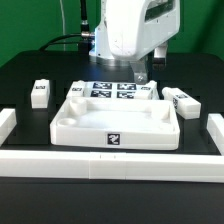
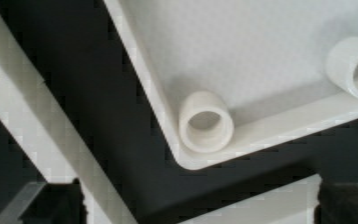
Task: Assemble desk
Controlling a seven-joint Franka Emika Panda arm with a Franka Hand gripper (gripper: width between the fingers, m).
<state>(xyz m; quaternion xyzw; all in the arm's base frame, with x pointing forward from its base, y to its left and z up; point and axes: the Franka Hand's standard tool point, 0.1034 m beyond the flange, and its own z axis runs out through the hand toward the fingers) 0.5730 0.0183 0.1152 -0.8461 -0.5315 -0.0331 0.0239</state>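
Observation:
The desk's white tabletop (image 1: 115, 120) lies with its raised rim up in the middle of the black table, a tag on its front wall. White legs lie loose: one at the exterior view's left (image 1: 40, 92), one by the tabletop's back left corner (image 1: 78, 88), one at the right (image 1: 182, 101). My gripper (image 1: 140, 72) hangs over the tabletop's front right part. In the wrist view a tabletop corner (image 2: 247, 60) shows with two round sockets (image 2: 206, 120) (image 2: 357, 68). The gripper (image 2: 197, 205) is open, its dark fingertips (image 2: 43, 200) wide apart, nothing between them.
The marker board (image 1: 113, 90) lies behind the tabletop. Low white border rails run along the front (image 1: 110, 160), the left (image 1: 8, 122) and the right (image 1: 215, 130). A long white strip (image 2: 34, 100) crosses the wrist view beside the tabletop corner.

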